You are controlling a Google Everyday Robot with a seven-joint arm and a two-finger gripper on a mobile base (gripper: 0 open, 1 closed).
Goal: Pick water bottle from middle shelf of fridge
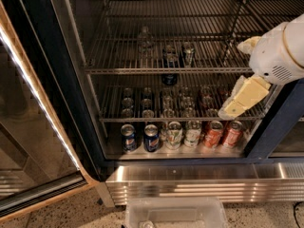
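Note:
The water bottle (145, 42) is small and clear and stands upright on the middle shelf (118, 71), a wire rack in the open fridge (76, 103), left of centre. Two cans (188, 52) stand just to its right on the same rack. My gripper (241, 99), cream-coloured under a white arm housing (280, 53), hangs at the fridge's right side. It is in front of the rack below, well right of and lower than the bottle, touching nothing.
Under the lower rack, rows of cans (190, 133) stand on the fridge floor. The glass door (28, 127) is swung open at the left. A ribbed steel base panel (199, 184) and a clear plastic bin (175, 213) lie below.

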